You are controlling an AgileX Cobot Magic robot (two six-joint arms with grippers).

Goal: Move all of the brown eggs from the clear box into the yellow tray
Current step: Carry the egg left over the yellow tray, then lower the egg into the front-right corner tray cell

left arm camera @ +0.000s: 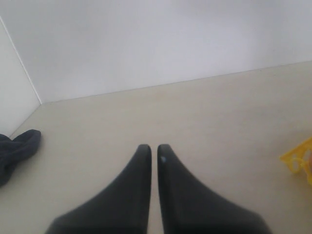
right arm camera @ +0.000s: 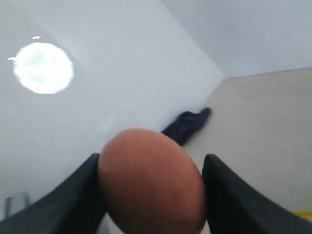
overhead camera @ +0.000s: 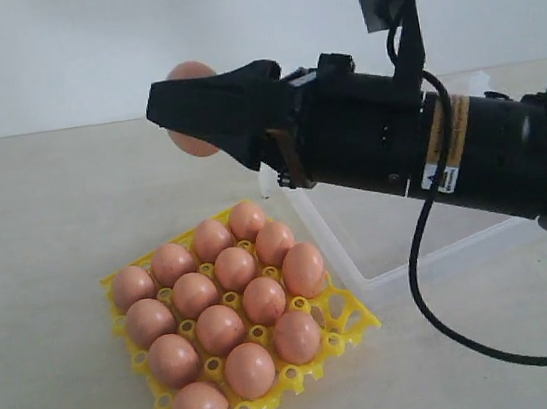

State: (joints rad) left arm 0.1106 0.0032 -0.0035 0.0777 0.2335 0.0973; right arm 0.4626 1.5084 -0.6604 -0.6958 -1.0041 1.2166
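Shows dk blue cloth [left arm camera: 17, 148] bunched on beige tabletop [overhead camera: 30, 196] nr corner of white walls [overhead camera: 32, 55], w/ bright round glare [right arm camera: 43, 67] on one wall.

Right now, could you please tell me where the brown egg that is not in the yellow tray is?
In the exterior view the brown egg sits clamped in the right gripper, raised in the air left of centre, above the yellow tray.
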